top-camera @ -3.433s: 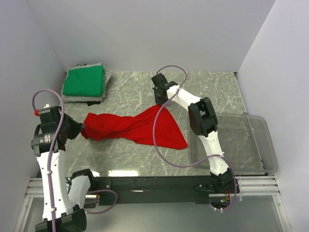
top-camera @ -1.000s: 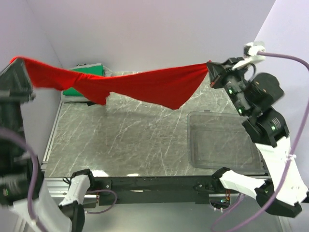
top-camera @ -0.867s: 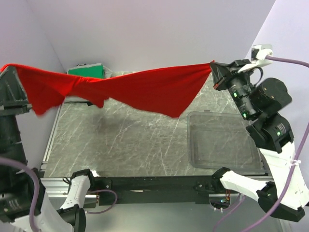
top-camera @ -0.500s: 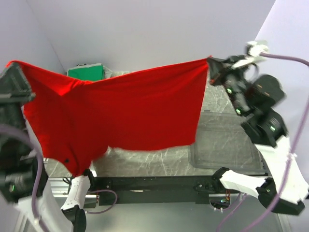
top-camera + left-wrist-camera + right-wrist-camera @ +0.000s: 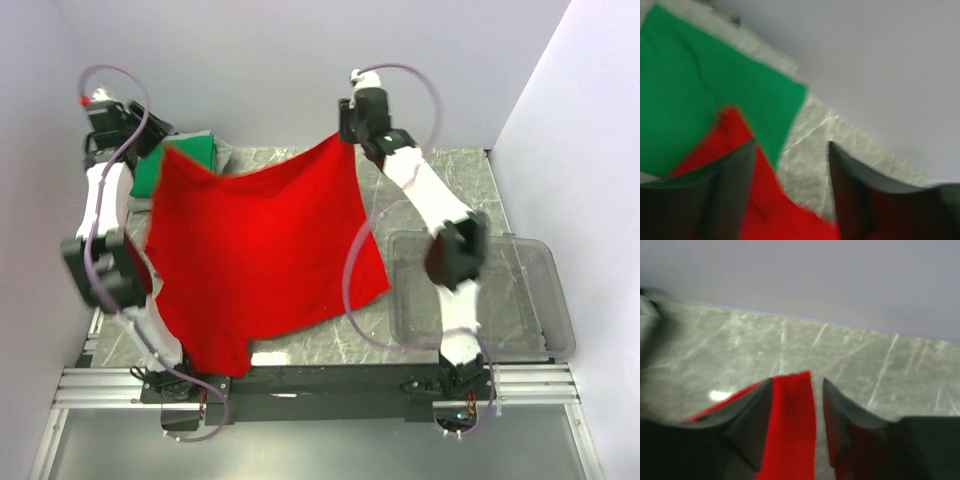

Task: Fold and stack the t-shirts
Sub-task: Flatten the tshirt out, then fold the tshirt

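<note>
The green t-shirt (image 5: 197,150) is sitting folded in the far-left corner of the bench (image 5: 440,175), with the left gripper (image 5: 792,145) hovering right by it, jaws standing apart. The red t-shirt (image 5: 260,250) is spread in midair across the middle, and the right gripper (image 5: 797,380) is hanging over its far right corner, jaws parted around the cloth too.

Red t-shirt (image 5: 260,250) spread in midair, green t-shirt (image 5: 198,150) folded
</note>
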Motion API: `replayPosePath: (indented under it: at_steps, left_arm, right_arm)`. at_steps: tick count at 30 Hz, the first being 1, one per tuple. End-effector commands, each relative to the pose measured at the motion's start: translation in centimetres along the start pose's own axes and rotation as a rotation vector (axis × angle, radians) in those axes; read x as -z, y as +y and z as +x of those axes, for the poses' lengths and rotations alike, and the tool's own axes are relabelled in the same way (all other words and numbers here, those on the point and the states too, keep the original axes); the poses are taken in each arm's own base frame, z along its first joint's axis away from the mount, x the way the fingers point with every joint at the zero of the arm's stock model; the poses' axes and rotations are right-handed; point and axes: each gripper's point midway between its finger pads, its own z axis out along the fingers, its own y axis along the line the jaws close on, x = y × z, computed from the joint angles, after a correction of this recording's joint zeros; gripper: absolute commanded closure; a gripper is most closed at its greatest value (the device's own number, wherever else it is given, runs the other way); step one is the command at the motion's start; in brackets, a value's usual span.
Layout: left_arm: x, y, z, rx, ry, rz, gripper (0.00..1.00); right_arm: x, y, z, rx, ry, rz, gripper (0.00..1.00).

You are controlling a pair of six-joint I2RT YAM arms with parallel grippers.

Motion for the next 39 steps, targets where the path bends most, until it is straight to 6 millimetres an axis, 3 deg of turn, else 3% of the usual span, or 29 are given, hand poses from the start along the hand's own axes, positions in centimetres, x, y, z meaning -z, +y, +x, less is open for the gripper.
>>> replayPosePath:
  at_steps: [1, 4, 5, 6, 7, 8, 9, 13, 14, 16, 17, 18, 20, 21, 25, 27, 34, 39]
  left_arm:
    - [0.1, -4.9, -2.4, -0.068, -0.018, 0.126, 0.31]
    - [1.0, -4.7, -1.5, -0.102, -0.008, 0.084, 0.25]
    - [2.3, -4.5, -1.2, -0.107, -0.011, 0.065, 0.24]
    - [3.1, -3.9, -0.6, -0.095, 0.003, 0.031, 0.23]
    - [3.9, -3.1, -0.1, -0.086, 0.005, -0.004, 0.23]
    - [5.5, -2.2, 0.7, -0.079, 0.007, -0.047, 0.22]
    - [6.3, -1.4, 1.6, -0.066, 0.024, -0.077, 0.22]
    - [10.2, 1.7, 7.1, 0.024, 0.125, -0.158, 0.2]
    - [10.9, 3.7, 10.4, 0.055, 0.195, -0.201, 0.19]
    - [12.9, 4.3, 12.5, 0.1, 0.233, -0.217, 0.18]
    - [14.2, 5.7, 14.9, 0.121, 0.283, -0.252, 0.18]
    - [14.8, 6.4, 16.1, 0.136, 0.308, -0.271, 0.18]
    - [16.1, 8.3, 19.1, 0.161, 0.36, -0.314, 0.17]
    - [16.5, 8.9, 20.0, 0.167, 0.378, -0.328, 0.17]
    - [17.5, 11.6, 24.0, 0.211, 0.472, -0.386, 0.15]
    - [17.4, 12.5, 25.0, 0.21, 0.501, -0.404, 0.14]
    - [15.9, 15.0, 27.1, 0.191, 0.545, -0.435, 0.13]
    - [15.2, 16.8, 28.9, 0.203, 0.587, -0.477, 0.13]
  right_arm:
    - [-3.4, -2.1, 0.2, -0.079, 0.048, 0.049, 0.4]
    - [-3.8, -2.3, 1.5, -0.072, 0.082, 0.05, 0.3]
    - [-2.8, -1.8, 0.7, -0.072, 0.066, 0.026, 0.26]
    - [-2.9, -1.9, 2.8, -0.063, 0.099, 0.025, 0.25]
    - [-2.4, -1.7, 3.3, -0.059, 0.107, 0.017, 0.24]
    - [-1.0, -1.6, 2.4, -0.06, 0.093, 0.007, 0.24]
    - [-0.7, -1.2, 4.2, -0.056, 0.14, -0.017, 0.24]
    - [2.4, 2.1, 7.5, -0.044, 0.251, -0.122, 0.24]
    - [3.5, 3.0, 7.6, -0.045, 0.259, -0.15, 0.24]
    - [5.0, 4.7, 10.6, -0.042, 0.347, -0.207, 0.24]
    - [6.2, 6.3, 11.1, -0.041, 0.364, -0.243, 0.24]
    - [6.8, 6.8, 13.2, -0.04, 0.413, -0.258, 0.24]
    - [8.5, 9.1, 14.6, -0.055, 0.452, -0.329, 0.24]
    - [9.1, 9.5, 16.7, -0.062, 0.499, -0.34, 0.24]
    - [10.4, 11.3, 20.1, -0.135, 0.586, -0.393, 0.24]
    - [10.5, 11.3, 21.7, -0.156, 0.622, -0.395, 0.25]
    - [9.7, 10.6, 25.6, -0.144, 0.722, -0.357, 0.25]
    - [9.0, 9.7, 27.0, -0.157, 0.757, -0.316, 0.25]
